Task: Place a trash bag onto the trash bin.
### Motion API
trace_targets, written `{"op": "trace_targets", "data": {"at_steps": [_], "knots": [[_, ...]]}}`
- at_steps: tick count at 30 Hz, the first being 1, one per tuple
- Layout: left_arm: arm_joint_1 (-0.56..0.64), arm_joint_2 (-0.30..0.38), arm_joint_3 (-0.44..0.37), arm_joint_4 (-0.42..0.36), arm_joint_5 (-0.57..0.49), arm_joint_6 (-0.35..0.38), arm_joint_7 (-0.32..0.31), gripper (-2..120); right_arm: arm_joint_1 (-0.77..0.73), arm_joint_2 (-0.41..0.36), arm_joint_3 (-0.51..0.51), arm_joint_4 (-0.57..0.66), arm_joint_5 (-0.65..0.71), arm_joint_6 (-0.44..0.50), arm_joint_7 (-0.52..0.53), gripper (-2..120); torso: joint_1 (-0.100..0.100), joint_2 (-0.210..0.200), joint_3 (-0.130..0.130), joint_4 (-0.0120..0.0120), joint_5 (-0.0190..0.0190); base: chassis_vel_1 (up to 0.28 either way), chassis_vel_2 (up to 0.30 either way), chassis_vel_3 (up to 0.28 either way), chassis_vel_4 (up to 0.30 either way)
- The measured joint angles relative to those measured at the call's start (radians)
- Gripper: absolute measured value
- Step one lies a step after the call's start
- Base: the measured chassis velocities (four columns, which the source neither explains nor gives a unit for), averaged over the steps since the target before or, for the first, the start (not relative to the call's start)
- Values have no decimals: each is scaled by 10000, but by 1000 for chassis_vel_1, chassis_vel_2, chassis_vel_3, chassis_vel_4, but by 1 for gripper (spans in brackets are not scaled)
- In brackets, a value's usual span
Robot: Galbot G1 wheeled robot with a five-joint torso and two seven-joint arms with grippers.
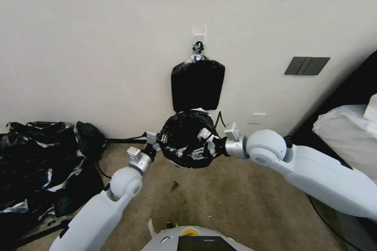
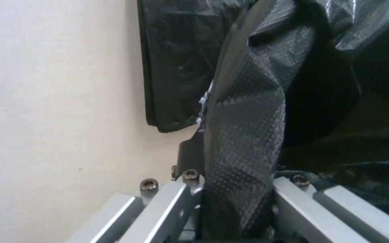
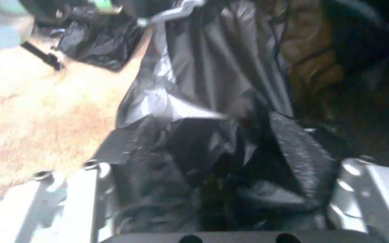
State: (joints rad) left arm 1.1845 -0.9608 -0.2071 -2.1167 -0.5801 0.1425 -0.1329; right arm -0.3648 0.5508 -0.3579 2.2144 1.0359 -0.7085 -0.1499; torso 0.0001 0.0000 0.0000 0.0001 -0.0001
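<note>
Reaching forward from both sides, the two arms meet low in front of the wall, with the trash bag (image 1: 187, 137) stretched between them as a rounded black bundle with grey-white highlights. The left gripper (image 1: 154, 141) comes up from the lower left, elbow bent, and pinches a fold of the bag at its left edge; in the left wrist view a strip of dimpled black film (image 2: 244, 135) runs down between its pressed-together fingers (image 2: 176, 199). The right gripper (image 1: 207, 141) comes in almost level from the right, its forearm long and white, and reaches the bag's right side; in the right wrist view crumpled black plastic (image 3: 212, 162) fills the gap between its fingers (image 3: 86, 189), but they are still open and closing on the bag. A sliver of white at the bag's top edge may be the trash bin (image 1: 200, 110), though I cannot tell for certain.

Just above the bag, a flat black pack (image 1: 197, 85) with a knotted top hangs from a white hook (image 1: 201, 31) on the pale wall (image 1: 98, 47). A heap of black plastic (image 1: 43, 160) lies on the brown carpet (image 1: 235, 196) to the left, against the wall. A dark switch plate (image 1: 306, 66) is mounted on the wall to the right.
</note>
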Motion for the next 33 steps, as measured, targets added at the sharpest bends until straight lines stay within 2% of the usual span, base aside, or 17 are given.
{"op": "trace_targets", "data": {"at_steps": [1, 4, 5, 8, 9, 11, 16, 18, 22, 25, 33], "knots": [[0, 0, 0, 0, 0, 0, 0, 1, 0, 0, 0, 0, 0, 0, 0, 67, 0, 0, 0, 0, 0, 0, 0, 0, 0], [-6, -18, -4, -9, -22, 0, 4, 1, 86, -80, -197, -31, -94, 0, -203, 50, 0, 1, -1, -2, 1, 0, 0, 0, 0], [-6, -18, -4, -9, -22, 0, 4, 1, 86, -80, -197, -31, -94, 0, -203, 50, 0, 1, -1, -2, 1, 0, 0, 0, 0], [-4, -59, -13, -9, -52, -1, 4, 1, -1, -147, -192, -11, -104, 5, -220, 37, 0, 0, -1, -1, 2, 0, 0, 0, 0], [-4, -59, -13, -9, -52, -1, 4, 1, -1, -147, -192, -11, -104, 5, -220, 37, 0, 0, -1, -1, 2, 0, 0, 0, 0], [-5, -93, -14, 29, -68, -1, -3, 1, -67, -214, -140, 34, -79, 10, -216, 25, 0, 0, 0, -1, 2, 0, 0, 0, 0], [-26, -126, -12, 92, -71, -1, -30, 1, -224, -276, 12, 232, -41, 15, -183, 13, 0, 0, 0, 0, 2, 0, 0, 0, 0], [-82, -182, 9, 192, -100, 6, -95, 1, -459, -349, 163, 581, 27, 22, 139, 2, 0, 0, 0, -2, 1, 0, 0, 0, 0], [-151, -305, 82, 282, -406, 180, -340, 1, -848, -376, 317, 1177, 253, 31, 685, 0, -1, 0, -1, 0, 0, 0, 0, 0, 0], [-278, -479, 204, 424, -703, 314, -630, 1, -1702, -317, 299, 1803, 113, 40, 1280, 0, -1, 1, -1, -1, 1, 0, 0, 0, 0], [-462, -631, 249, 362, -1766, 700, -1135, 1, -2763, -182, 32, 1796, -948, 112, 1506, 0, -1, 0, -1, -1, 2, 0, 0, 0, 0]]}}
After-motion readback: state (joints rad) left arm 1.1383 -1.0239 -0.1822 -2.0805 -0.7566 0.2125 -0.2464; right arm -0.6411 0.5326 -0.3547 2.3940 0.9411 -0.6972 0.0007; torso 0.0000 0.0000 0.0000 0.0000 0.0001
